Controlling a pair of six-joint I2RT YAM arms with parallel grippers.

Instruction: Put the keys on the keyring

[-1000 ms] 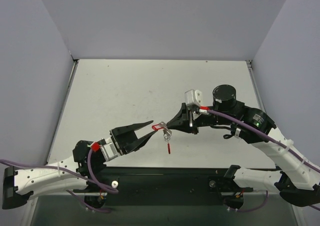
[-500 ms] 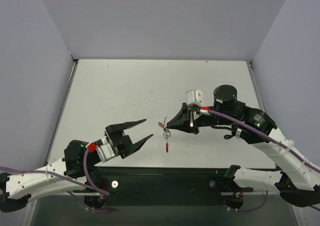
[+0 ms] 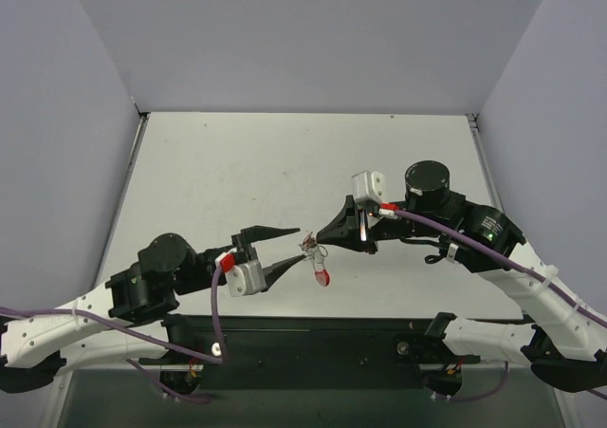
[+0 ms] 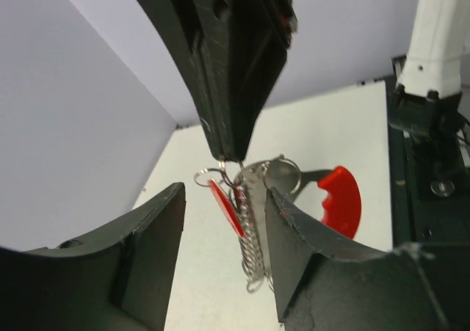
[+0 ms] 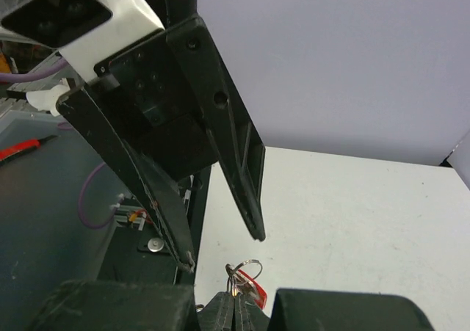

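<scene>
- Your right gripper point(image 3: 319, 238) is closed, pinching the top of the keyring point(image 4: 250, 235). The bunch hangs free above the tabletop point(image 3: 237, 162), toward its near edge and about midway along it.
- The bunch's long axis runs straight down from that pinch. A silver coil hangs lowest, the red arc point(image 4: 342, 199) swings out to one side, and a small red tag point(image 4: 224, 208) sits beside the coil.
- You cannot tell the keys from the small rings; they are too small.
- Your left gripper point(image 3: 292, 246) is open and holds nothing. Its tips point at the bunch, which sits at the mouth of the jaws, closer to one finger.
- The left arm is the free one, so the next reach looks short and fine.
- The tabletop is flat and pale, and the walls point(image 3: 285, 39) stand well apart. The tight spot is the two sets of fingertips, which are nearly meeting.
</scene>
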